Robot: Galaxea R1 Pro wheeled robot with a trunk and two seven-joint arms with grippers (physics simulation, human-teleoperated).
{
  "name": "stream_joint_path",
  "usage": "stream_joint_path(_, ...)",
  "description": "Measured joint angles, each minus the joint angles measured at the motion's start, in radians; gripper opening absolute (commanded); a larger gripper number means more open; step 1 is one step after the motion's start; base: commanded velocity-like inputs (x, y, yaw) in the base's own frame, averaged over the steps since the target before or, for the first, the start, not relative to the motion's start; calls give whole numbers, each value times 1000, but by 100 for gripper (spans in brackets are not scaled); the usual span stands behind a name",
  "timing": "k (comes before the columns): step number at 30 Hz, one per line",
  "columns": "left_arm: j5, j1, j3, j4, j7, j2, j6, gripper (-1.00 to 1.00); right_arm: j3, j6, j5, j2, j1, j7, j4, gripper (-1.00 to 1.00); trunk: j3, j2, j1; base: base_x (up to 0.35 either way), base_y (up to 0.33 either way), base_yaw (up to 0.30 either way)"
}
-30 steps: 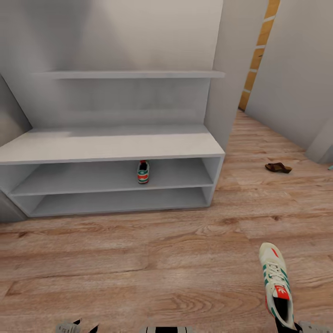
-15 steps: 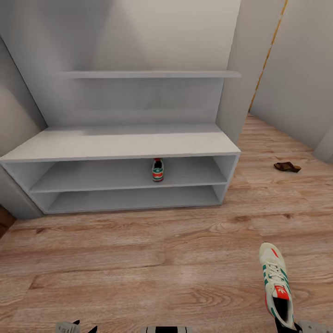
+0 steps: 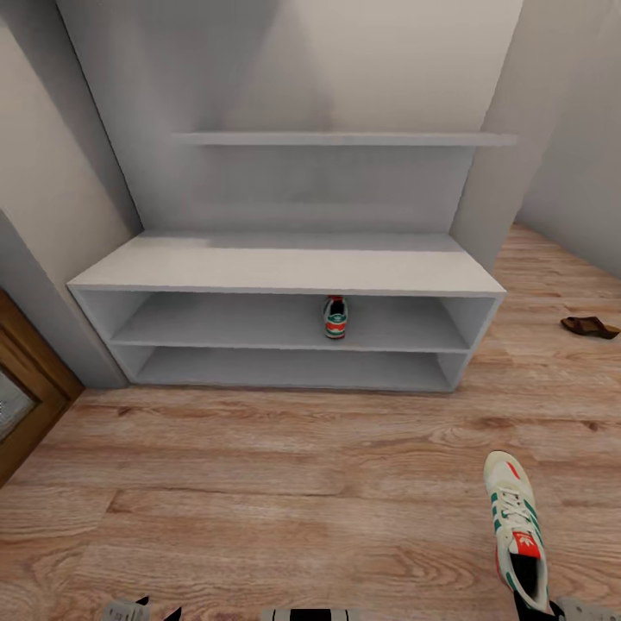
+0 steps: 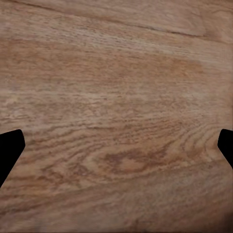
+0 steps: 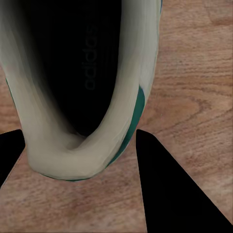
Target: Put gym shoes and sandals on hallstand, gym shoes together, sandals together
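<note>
One gym shoe (image 3: 335, 317) stands on the upper of the hallstand's (image 3: 285, 263) two low shelves, heel toward me. The other gym shoe (image 3: 513, 526) hangs over the corridor floor (image 3: 259, 483) at the lower right, toe pointing away, with my right gripper (image 3: 535, 609) shut on its heel. In the right wrist view the cream heel collar (image 5: 82, 155) sits between the two dark fingers (image 5: 165, 184). One brown sandal (image 3: 590, 326) lies on the floor right of the hallstand. My left gripper (image 4: 119, 143) is open over bare planks and holds nothing.
A wall shelf (image 3: 345, 138) juts out above the bench top. A wood-framed door (image 3: 21, 405) stands at the left edge beside a grey wall. Open floor lies between me and the hallstand.
The whole picture has shifted right, so the camera has turned left; the door has come into view. The held gym shoe keeps its place relative to me.
</note>
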Motion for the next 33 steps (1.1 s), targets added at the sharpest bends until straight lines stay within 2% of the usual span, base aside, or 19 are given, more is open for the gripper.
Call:
stream_joint_path(14,3,-7,-1,-23,-13,0,4,100,1,1,1,0,0,1,-7,-100,0,0,0,0,1,5)
stream_joint_path(20,0,-20,-4,-67,-150,0,32,100,28,2,7,14,0,1,24,-100,0,0,0,0,0,0)
stream_joint_path(21,1,-31,-4,-83,-191,0,50,100,56,3,9,22,0,0,31,-100,0,0,0,0,0,0)
stream_joint_path(23,0,-44,-4,-100,-227,0,77,100,95,6,7,29,0,-2,35,-100,0,0,0,0,0,0)
stream_joint_path(24,1,-56,-4,-113,-253,0,109,100,138,7,7,33,-2,-5,38,-100,0,0,0,0,0,0)
stream_joint_path(26,1,-65,-3,-122,-272,0,138,100,181,14,4,36,-4,-14,39,-100,0,0,0,0,0,0)
stream_joint_path(27,2,-70,-3,-127,-284,0,159,100,219,30,3,40,-9,-28,40,-100,0,0,0,0,0,0)
stream_joint_path(29,1,-73,-3,-130,-292,0,173,100,253,60,2,46,-21,-50,40,-100,0,0,0,0,0,0)
stream_joint_path(31,2,-75,-2,-132,-298,0,183,100,298,125,-1,64,-55,-84,40,-100,0,0,0,0,0,0)
stream_joint_path(33,2,-76,-1,-133,-300,0,187,100,321,176,-1,80,-88,-108,41,-100,0,0,0,0,0,0)
